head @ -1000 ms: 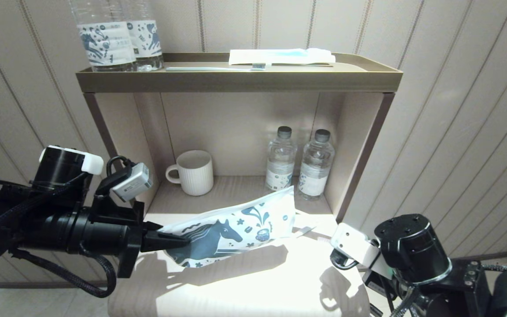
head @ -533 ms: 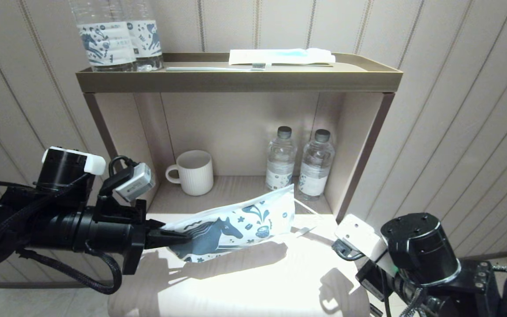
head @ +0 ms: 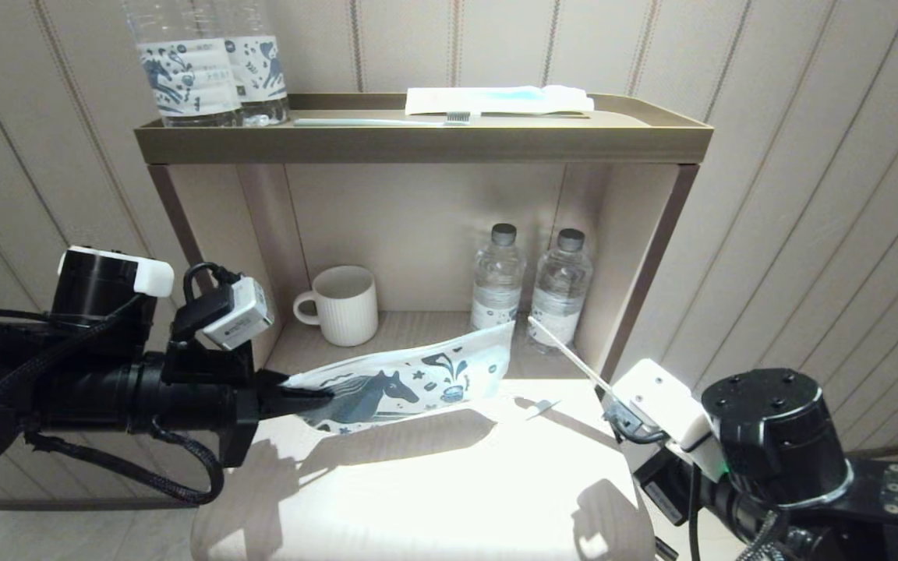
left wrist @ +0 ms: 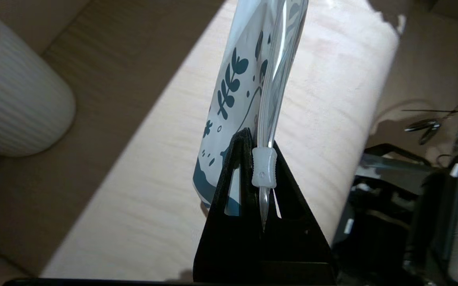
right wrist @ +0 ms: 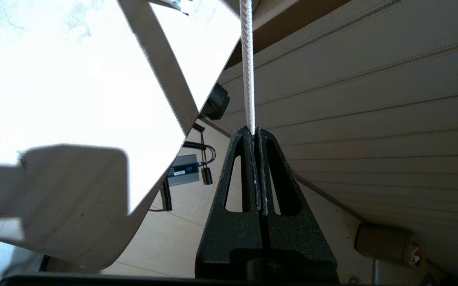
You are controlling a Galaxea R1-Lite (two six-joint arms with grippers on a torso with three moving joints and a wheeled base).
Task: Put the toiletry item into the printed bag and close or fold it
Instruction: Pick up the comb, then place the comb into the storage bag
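Note:
The printed bag [head: 410, 382], white with a dark blue horse, hangs nearly level above the pale table [head: 433, 499]. My left gripper [head: 316, 397] is shut on its left end. In the left wrist view the fingers pinch the bag [left wrist: 249, 71] beside its clear zip slider [left wrist: 264, 167]. My right gripper [head: 611, 391] is at the table's right edge. It is shut on the toiletry item [head: 566, 351], a thin white strip slanting up towards the bag's right end without touching it. Seen edge-on, the toiletry item [right wrist: 247, 71] rises from the closed right gripper [right wrist: 254, 133].
An open shelf unit stands behind the table, with a ribbed white mug [head: 346, 304] and two small water bottles [head: 496, 280] [head: 562, 288] inside. Its top tray [head: 652, 117] carries two printed bottles [head: 192, 70], a toothbrush [head: 387, 121] and a white packet [head: 496, 99].
The left gripper has shifted the bag slightly and levelled it out. The right arm has shifted right and raised the toiletry item, which now points up beside the bag's right end.

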